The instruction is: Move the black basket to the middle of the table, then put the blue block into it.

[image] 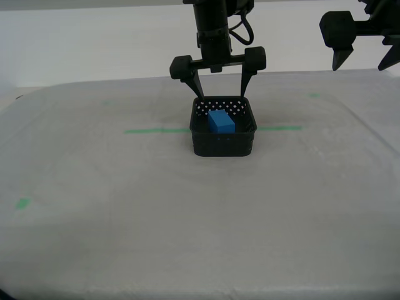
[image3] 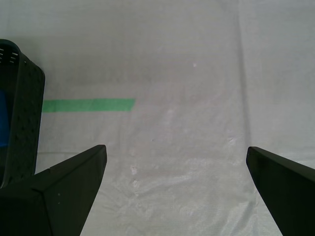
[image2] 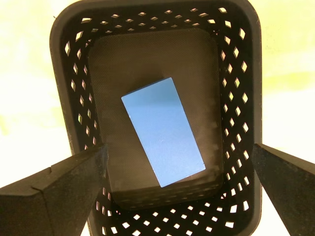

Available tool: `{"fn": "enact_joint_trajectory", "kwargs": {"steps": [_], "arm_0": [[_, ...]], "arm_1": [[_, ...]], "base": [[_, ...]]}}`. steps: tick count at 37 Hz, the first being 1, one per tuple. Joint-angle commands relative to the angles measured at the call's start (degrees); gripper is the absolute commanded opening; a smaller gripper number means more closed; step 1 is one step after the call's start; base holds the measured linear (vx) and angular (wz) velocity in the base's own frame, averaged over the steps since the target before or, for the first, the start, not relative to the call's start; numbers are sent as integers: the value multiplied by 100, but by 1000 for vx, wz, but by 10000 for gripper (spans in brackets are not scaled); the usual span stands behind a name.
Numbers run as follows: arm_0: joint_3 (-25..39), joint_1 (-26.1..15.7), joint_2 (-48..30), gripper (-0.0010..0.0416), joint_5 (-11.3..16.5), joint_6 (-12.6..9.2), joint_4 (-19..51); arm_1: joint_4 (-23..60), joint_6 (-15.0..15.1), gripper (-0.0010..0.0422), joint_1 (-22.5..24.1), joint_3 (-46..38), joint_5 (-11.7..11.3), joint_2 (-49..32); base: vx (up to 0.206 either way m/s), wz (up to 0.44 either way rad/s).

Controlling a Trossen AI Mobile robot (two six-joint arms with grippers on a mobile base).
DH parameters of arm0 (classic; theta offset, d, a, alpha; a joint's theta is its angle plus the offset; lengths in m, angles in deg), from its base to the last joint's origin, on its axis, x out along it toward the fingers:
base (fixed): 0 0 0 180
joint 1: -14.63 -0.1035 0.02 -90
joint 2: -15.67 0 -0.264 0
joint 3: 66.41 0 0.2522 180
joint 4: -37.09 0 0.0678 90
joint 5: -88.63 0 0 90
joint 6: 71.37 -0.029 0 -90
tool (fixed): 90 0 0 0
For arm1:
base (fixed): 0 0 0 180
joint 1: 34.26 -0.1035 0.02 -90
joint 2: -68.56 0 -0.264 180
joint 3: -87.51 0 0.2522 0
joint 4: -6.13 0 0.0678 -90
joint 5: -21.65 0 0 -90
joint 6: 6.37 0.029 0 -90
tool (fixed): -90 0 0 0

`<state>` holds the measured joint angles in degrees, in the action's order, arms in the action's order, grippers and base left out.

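The black basket point(image: 223, 135) sits on the tabletop point(image: 125, 206) near the middle of the exterior view, right on the thin green tape line point(image: 156, 130), which shows on both sides of it. The blue block point(image: 221, 121) lies inside the basket, flat on its floor; from my second wrist view the block point(image2: 163, 131) rests askew to the basket's walls point(image2: 236, 98) and touches none of them that I can see. My second pincer point(image: 218, 84) hangs directly above the basket, pointing down, its jaws spread wide and empty, with the tips just over the far rim and nothing between them but the open basket below. My first pincer point(image: 363, 62) is up at the exterior view's right, well apart from the basket and raised off the cloth; its jaws are also parted and hold nothing. Through its own camera I see bare whitish cloth point(image3: 197, 73) between the fingers point(image3: 64, 196), a stretch of the green tape point(image3: 88, 104), and one perforated side of the basket point(image3: 22, 123). A small green tape bit point(image: 23, 203) lies toward the exterior view's left.
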<state>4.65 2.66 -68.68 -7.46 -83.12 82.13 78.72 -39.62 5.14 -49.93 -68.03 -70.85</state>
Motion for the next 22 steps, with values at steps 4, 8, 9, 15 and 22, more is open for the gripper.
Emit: {"fn": "enact_joint_trajectory", "kwargs": {"steps": [4,8,9,15,22], "arm_0": [[7,-2,-2,398,-17,0,-2],[7,-2,-2,398,-17,0,-2],[7,-2,-2,398,-17,0,-2],[7,-2,-2,399,-17,0,-2],[9,-2,-2,399,-17,0,-4]], "arm_1": [[20,120,403,0,-7,31,4],[20,168,402,2,-4,31,26],[17,177,403,2,-7,31,26],[42,219,401,-7,-7,33,101],[208,330,401,-17,-17,52,173]], "base": [[0,0],[0,0],[0,0],[0,0],[0,0]]}}
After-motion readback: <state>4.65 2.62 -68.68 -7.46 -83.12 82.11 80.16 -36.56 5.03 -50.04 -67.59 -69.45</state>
